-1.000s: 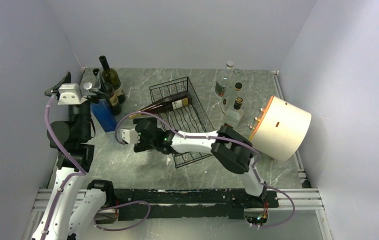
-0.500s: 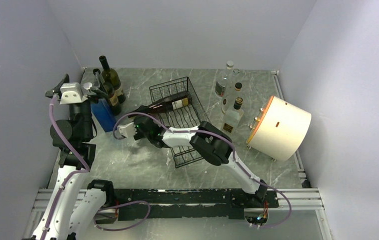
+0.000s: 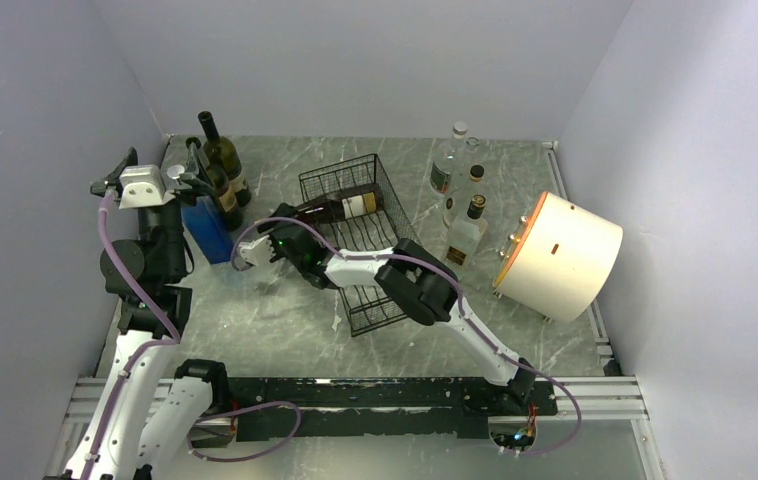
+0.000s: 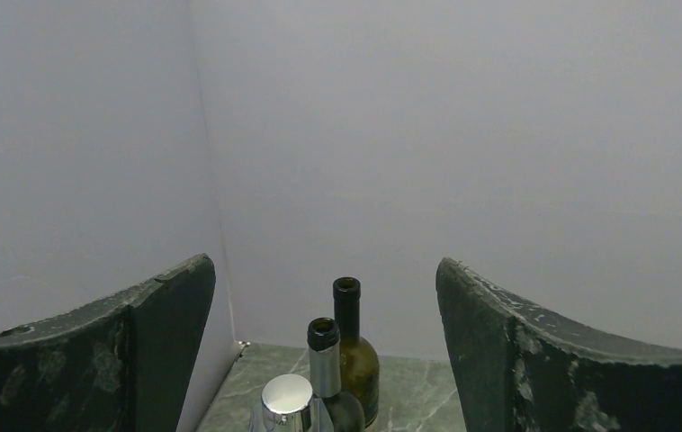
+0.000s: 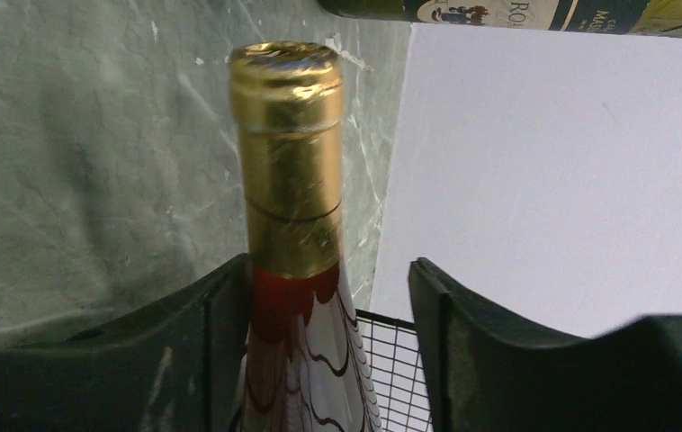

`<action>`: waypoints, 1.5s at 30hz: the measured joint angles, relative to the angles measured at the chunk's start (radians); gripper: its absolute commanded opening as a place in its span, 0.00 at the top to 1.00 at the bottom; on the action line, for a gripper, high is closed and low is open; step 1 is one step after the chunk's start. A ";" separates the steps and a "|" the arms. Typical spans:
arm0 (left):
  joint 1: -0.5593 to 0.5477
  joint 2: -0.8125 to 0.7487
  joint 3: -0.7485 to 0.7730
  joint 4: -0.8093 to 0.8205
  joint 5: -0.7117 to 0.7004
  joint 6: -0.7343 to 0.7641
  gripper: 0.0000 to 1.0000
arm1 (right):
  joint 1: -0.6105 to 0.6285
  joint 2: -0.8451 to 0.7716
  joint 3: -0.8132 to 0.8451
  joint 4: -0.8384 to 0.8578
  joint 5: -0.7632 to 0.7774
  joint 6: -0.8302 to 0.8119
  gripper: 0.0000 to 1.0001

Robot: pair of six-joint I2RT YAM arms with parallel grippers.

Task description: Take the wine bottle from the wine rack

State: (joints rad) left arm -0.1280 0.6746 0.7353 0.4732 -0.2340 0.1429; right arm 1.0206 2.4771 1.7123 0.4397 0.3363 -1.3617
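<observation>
straddling wine bottle (image 5: 288, 180), right gripper (image 5: 327, 274) spread; left gripper (image 4: 324, 270) spread; marbled table (image 3: 275, 330), lilac walls (image 3: 355, 60)

Wine bottle (image 5: 288, 162): gold-foiled neck lies between the right gripper (image 5: 328, 288) fingers (image 5: 472, 342), touching one and apart from the other. Wine rack (image 5: 396, 360) wire shows beneath. Marbled table (image 5: 76, 135) beyond; a second bottle's label (image 5: 517, 13) at top edge.

The neck of the wine bottle (image 5: 288, 162) overhangs the left rim of the wine rack (image 3: 400, 235); the right tool (image 5: 327, 274) straddles it with slack on one side. Leftward the desk (image 3: 255, 310) lies bare up to the blue box (image 3: 207, 230) and dark bottles (image 3: 223, 170). Rightward, clear bottles (image 3: 460, 200) and a cream drum (image 3: 560, 255) stand well away, beyond the rack.
</observation>
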 measured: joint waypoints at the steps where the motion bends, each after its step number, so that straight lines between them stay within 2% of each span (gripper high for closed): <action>1: 0.000 0.001 0.000 0.002 0.000 0.000 0.05 | 0.000 0.000 -0.005 0.005 -0.006 -0.006 0.42; 10: 0.000 0.003 -0.004 0.009 -0.001 0.000 0.04 | 0.013 -0.036 -0.082 0.061 -0.037 -0.030 0.60; 15: 0.000 0.006 -0.004 0.009 -0.002 0.000 0.05 | 0.050 -0.087 -0.182 0.100 -0.039 -0.030 0.67; 18: 0.000 0.008 -0.004 0.009 -0.002 -0.001 0.05 | 0.087 -0.127 -0.268 0.148 -0.035 -0.032 0.71; 27: 0.000 0.015 -0.004 0.008 -0.001 -0.009 0.05 | 0.183 -0.183 -0.484 0.357 -0.010 -0.053 0.75; 33: 0.000 0.020 -0.004 0.008 -0.001 -0.010 0.05 | 0.228 -0.184 -0.520 0.462 -0.029 -0.056 0.87; 37: 0.000 0.022 -0.004 0.008 -0.001 -0.010 0.05 | 0.256 -0.207 -0.540 0.467 -0.052 -0.026 0.91; 45: 0.000 0.026 -0.004 0.006 -0.001 -0.012 0.06 | 0.321 -0.375 -0.613 0.414 -0.116 0.114 1.00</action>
State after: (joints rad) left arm -0.1280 0.7002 0.7311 0.4793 -0.2348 0.1307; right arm 1.3418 2.1025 1.0988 0.8539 0.2207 -1.2472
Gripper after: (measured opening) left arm 0.941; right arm 0.395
